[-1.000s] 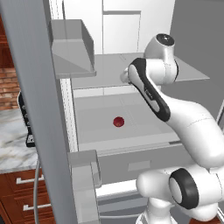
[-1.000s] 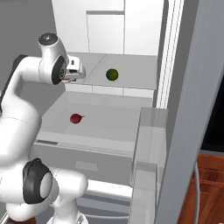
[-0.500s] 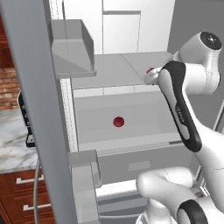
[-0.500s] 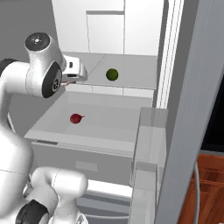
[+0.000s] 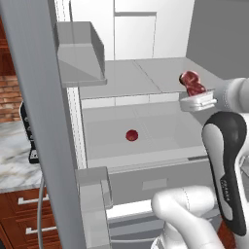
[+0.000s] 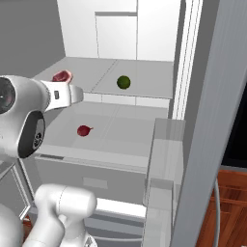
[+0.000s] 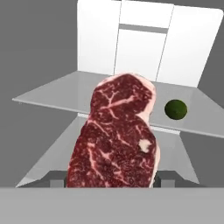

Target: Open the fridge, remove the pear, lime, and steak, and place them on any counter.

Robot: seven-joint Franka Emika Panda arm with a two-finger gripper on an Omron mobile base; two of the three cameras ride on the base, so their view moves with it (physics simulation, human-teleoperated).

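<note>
End effector [image 7: 112, 183] around steak [image 7: 117, 138]

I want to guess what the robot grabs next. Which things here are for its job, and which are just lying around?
For the job: steak held in the gripper, lime, pear, open fridge, marble counter.

Just lying around: dark object on the counter, door bin, wood drawers.

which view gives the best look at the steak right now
The hand view: the steak sits large in the middle of the picture, marbling plain, between the gripper's fingers. The left base view shows it small past the end of the hand. In the right base view just a pink edge of it peeks above the arm.
</note>
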